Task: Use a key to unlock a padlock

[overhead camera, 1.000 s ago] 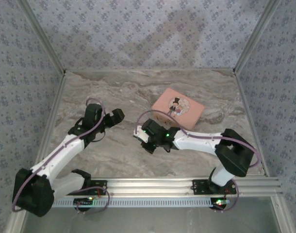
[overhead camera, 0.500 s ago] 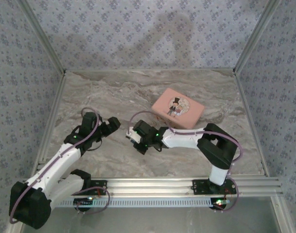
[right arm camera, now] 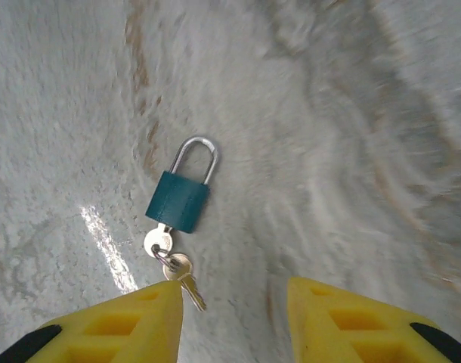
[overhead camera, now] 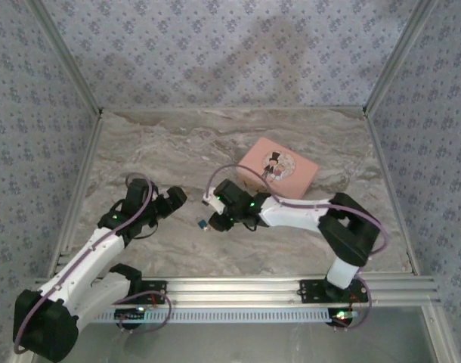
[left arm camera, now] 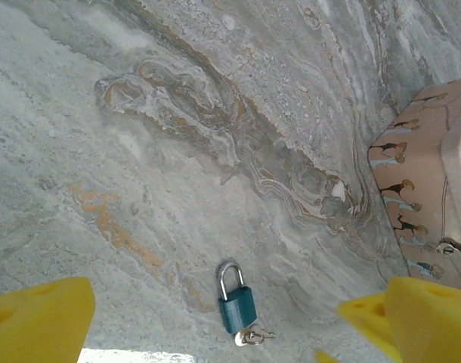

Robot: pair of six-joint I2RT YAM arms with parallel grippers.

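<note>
A small teal padlock (right arm camera: 179, 200) with a silver shackle lies flat on the marble table. One key (right arm camera: 156, 242) sits in its keyhole, and a second key (right arm camera: 184, 278) hangs from the same ring. My right gripper (right arm camera: 234, 302) hovers just behind it, open and holding nothing, its left finger (right arm camera: 132, 321) close to the loose key. In the top view the padlock (overhead camera: 202, 224) lies just left of the right gripper (overhead camera: 218, 219). My left gripper (overhead camera: 174, 198) stands wide open to the left. The padlock (left arm camera: 236, 302) lies ahead of and between its yellow fingers (left arm camera: 38, 321).
A pink tin box (overhead camera: 277, 169) with a cartoon couple on its lid lies at the back right of the table (overhead camera: 162, 144); its side (left arm camera: 427, 197) is at the right of the left wrist view. Patterned walls close in three sides. An aluminium rail (overhead camera: 291, 287) runs along the near edge.
My right gripper went from shut to open, and the padlock with its keys now lies on the table. The left arm drew back toward its base, still open.
</note>
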